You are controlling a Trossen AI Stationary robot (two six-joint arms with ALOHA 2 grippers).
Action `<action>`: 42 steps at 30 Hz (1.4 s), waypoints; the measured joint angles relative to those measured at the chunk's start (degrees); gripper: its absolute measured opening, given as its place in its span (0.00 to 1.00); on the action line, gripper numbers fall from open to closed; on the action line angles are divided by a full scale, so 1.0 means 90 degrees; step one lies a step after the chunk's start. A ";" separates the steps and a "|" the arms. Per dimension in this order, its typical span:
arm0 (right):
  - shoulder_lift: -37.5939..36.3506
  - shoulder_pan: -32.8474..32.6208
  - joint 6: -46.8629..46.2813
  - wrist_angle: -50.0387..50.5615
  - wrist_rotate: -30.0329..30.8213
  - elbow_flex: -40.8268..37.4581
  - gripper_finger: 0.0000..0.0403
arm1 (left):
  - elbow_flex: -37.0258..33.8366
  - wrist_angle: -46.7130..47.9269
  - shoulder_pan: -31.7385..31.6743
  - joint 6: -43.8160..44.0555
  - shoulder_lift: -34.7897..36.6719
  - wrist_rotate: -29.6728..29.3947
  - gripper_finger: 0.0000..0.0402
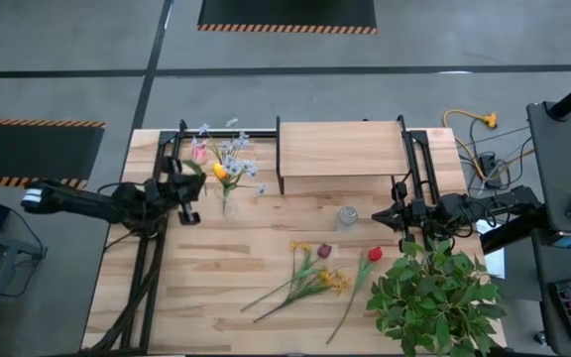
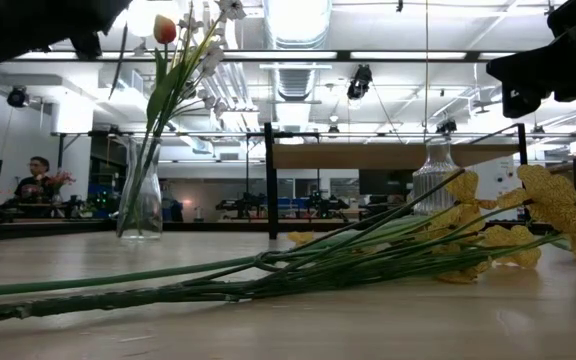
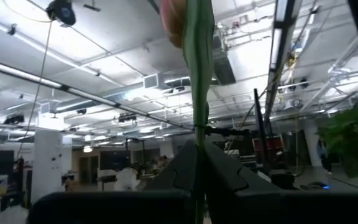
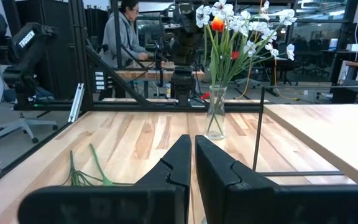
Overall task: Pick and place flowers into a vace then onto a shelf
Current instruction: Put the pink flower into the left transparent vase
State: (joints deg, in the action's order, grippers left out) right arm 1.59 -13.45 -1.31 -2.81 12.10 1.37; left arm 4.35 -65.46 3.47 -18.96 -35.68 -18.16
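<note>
My left gripper (image 1: 188,186) is at the table's left, raised and shut on a pink flower (image 1: 198,151). Beside it a clear glass vase (image 1: 228,204) stands on the table and holds blue-white sprigs and an orange-yellow head (image 1: 228,164). More flowers (image 1: 310,280) lie flat on the table near its front: yellow ones, a dark red head (image 1: 323,251) and a red one (image 1: 373,255). The wooden shelf (image 1: 340,149) stands at the far middle. My right gripper (image 1: 380,215) waits shut by the shelf's right front leg. My left gripper pinches the pink flower's green stem (image 3: 199,134) between its two fingers, well below the head (image 3: 174,18). The fingers slant upward from the table's left, and the stem crosses them upright. The flower is held off the table; its lower end is hidden.
A second, ribbed glass vase (image 1: 347,216) stands with nothing in it in front of the shelf. A bushy leafy plant (image 1: 434,296) fills the near right corner. People are in the room beyond the table (image 4: 124,31). Bare tabletop lies at the near left (image 1: 196,297).
</note>
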 joint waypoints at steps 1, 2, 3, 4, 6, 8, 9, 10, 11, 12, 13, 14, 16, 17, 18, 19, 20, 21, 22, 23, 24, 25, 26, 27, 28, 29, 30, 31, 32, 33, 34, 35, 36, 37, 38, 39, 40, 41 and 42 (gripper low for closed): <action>0.0001 0.0000 -0.0001 0.0000 0.0000 0.0000 0.03 | -0.0021 -0.0178 -0.0071 0.0078 -0.0122 0.0018 0.00; -0.0001 0.0000 -0.0001 0.0002 0.0000 0.0000 0.03 | -0.0035 -0.0368 -0.0121 0.0112 -0.0255 0.0025 0.00; 0.0000 0.0000 -0.0001 0.0000 0.0000 0.0000 0.03 | -0.0050 -0.0558 -0.0154 0.0118 -0.0378 0.0030 0.00; -0.0001 0.0000 0.0001 0.0002 0.0000 0.0000 0.03 | -0.0070 -0.0728 -0.0178 0.0120 -0.0516 0.0029 0.00; -0.0001 0.0000 0.0000 0.0002 0.0000 0.0000 0.03 | -0.0085 -0.1105 -0.0200 0.0121 -0.0807 0.0032 0.00; 0.0001 0.0000 0.0001 0.0002 0.0000 0.0000 0.03 | -0.0100 -0.1400 -0.0204 0.0121 -0.1099 0.0034 0.00; 0.0001 0.0000 0.0001 0.0000 0.0000 -0.0002 0.03 | -0.0100 -0.1516 -0.0213 0.0121 -0.1243 0.0035 0.00; -0.0001 0.0000 0.0001 0.0002 0.0000 0.0000 0.03 | -0.0100 -0.1625 -0.0224 0.0121 -0.1382 0.0035 0.00; 0.0000 0.0000 0.0001 0.0002 0.0000 0.0000 0.03 | -0.0100 -0.1692 -0.0232 0.0121 -0.1524 0.0032 0.00; -0.0001 0.0000 0.0001 0.0000 0.0000 0.0000 0.03 | -0.0099 -0.1743 -0.0233 0.0115 -0.1667 0.0032 0.00; 0.0000 0.0000 0.0001 0.0000 0.0000 0.0000 0.03 | -0.0096 -0.1793 -0.0240 0.0077 -0.1803 0.0034 0.00; -0.0001 0.0000 -0.0001 0.0002 0.0000 0.0000 0.03 | -0.0094 -0.1930 -0.0252 0.0020 -0.1919 0.0035 0.00; -0.0001 0.0000 -0.0004 0.0002 0.0000 0.0000 0.03 | -0.0084 -0.2275 -0.0277 -0.0096 -0.2124 0.0030 0.00; 0.0001 0.0000 -0.0001 0.0000 0.0000 0.0000 0.03 | -0.0092 -0.2418 -0.0294 -0.0161 -0.2219 0.0028 0.00; -0.0001 0.0000 -0.0001 0.0000 0.0000 0.0000 0.03 | -0.0101 -0.2526 -0.0307 -0.0209 -0.2308 0.0028 0.00; 0.0001 0.0000 -0.0001 0.0000 0.0000 0.0000 0.03 | -0.0105 -0.2628 -0.0316 -0.0241 -0.2376 0.0028 0.00; 0.0000 0.0000 -0.0001 0.0002 -0.0002 0.0000 0.03 | -0.0103 -0.2685 -0.0315 -0.0287 -0.2400 0.0029 0.00; -0.0001 0.0000 -0.0003 0.0001 0.0000 -0.0002 0.03 | -0.0090 -0.2698 -0.0320 -0.0332 -0.2403 0.0027 0.00; 0.0001 0.0000 -0.0002 0.0000 0.0000 0.0000 0.03 | -0.0074 -0.2707 -0.0325 -0.0340 -0.2414 0.0027 0.00; 0.0000 -0.0001 0.0002 0.0002 -0.0001 -0.0001 0.03 | -0.0066 -0.2710 -0.0326 -0.0341 -0.2445 0.0029 0.00; 0.0001 -0.0002 0.0021 0.0000 0.0000 0.0000 0.03 | -0.0066 -0.2700 -0.0327 -0.0348 -0.2470 0.0027 0.00; 0.0001 -0.0002 0.0029 0.0001 0.0000 0.0000 0.03 | -0.0070 -0.2691 -0.0337 -0.0359 -0.2499 0.0030 0.00; 0.0001 -0.0005 0.0030 0.0001 0.0000 0.0000 0.03 | -0.0074 -0.2695 -0.0359 -0.0364 -0.2537 0.0032 0.00; 0.0001 -0.0005 0.0031 0.0000 0.0000 0.0000 0.03 | -0.0078 -0.2700 -0.0392 -0.0397 -0.2581 0.0032 0.00; 0.0001 -0.0005 0.0036 0.0000 -0.0002 0.0000 0.03 | -0.0085 -0.2698 -0.0413 -0.0454 -0.2644 0.0024 0.00; 0.0001 -0.0005 0.0035 0.0000 0.0000 0.0000 0.03 | -0.0088 -0.2692 -0.0439 -0.0510 -0.2705 0.0022 0.00; 0.0001 -0.0005 0.0028 0.0000 0.0000 0.0000 0.03 | -0.0088 -0.2677 -0.0469 -0.0563 -0.2753 0.0027 0.00; 0.0001 -0.0005 0.0028 0.0000 0.0000 0.0000 0.03 | -0.0088 -0.2678 -0.0483 -0.0612 -0.2794 0.0043 0.00; 0.0001 -0.0005 0.0030 0.0000 0.0000 0.0000 0.03 | -0.0088 -0.2683 -0.0490 -0.0657 -0.2820 0.0077 0.00; 0.0001 -0.0005 0.0039 0.0000 0.0000 0.0000 0.03 | -0.0088 -0.2680 -0.0500 -0.0691 -0.2838 0.0139 0.00; 0.0001 -0.0005 0.0047 0.0000 0.0000 0.0000 0.03 | -0.0088 -0.2680 -0.0520 -0.0706 -0.2843 0.0201 0.00; 0.0001 -0.0005 0.0050 0.0000 0.0000 0.0000 0.03 | -0.0088 -0.2682 -0.0532 -0.0715 -0.2849 0.0265 0.00; 0.0001 -0.0005 0.0050 0.0000 0.0000 0.0000 0.03 | -0.0088 -0.2700 -0.0534 -0.0718 -0.2863 0.0322 0.00; 0.0001 -0.0005 0.0050 0.0000 0.0000 0.0000 0.03 | -0.0088 -0.2692 -0.0532 -0.0737 -0.2865 0.0345 0.00; 0.0001 -0.0005 0.0050 0.0000 0.0000 0.0000 0.03 | -0.0088 -0.2681 -0.0532 -0.0769 -0.2874 0.0352 0.00; -0.0001 -0.0005 0.0050 -0.0002 0.0000 -0.0002 0.03 | -0.0088 -0.2678 -0.0534 -0.0773 -0.2891 0.0355 0.00; -0.0001 -0.0002 0.0052 -0.0004 0.0000 0.0000 0.03 | -0.0094 -0.2678 -0.0535 -0.0775 -0.2923 0.0355 0.00; -0.0001 -0.0002 0.0051 -0.0005 0.0000 -0.0002 0.03 | -0.0105 -0.2672 -0.0535 -0.0777 -0.2964 0.0354 0.00; 0.0000 -0.0002 0.0052 -0.0007 0.0000 0.0000 0.03 | -0.0115 -0.2659 -0.0535 -0.0783 -0.3009 0.0355 0.00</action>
State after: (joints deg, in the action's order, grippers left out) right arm 1.60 -13.47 -0.84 -2.87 12.10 1.37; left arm 3.31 -89.38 -1.34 -26.01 -62.77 -14.96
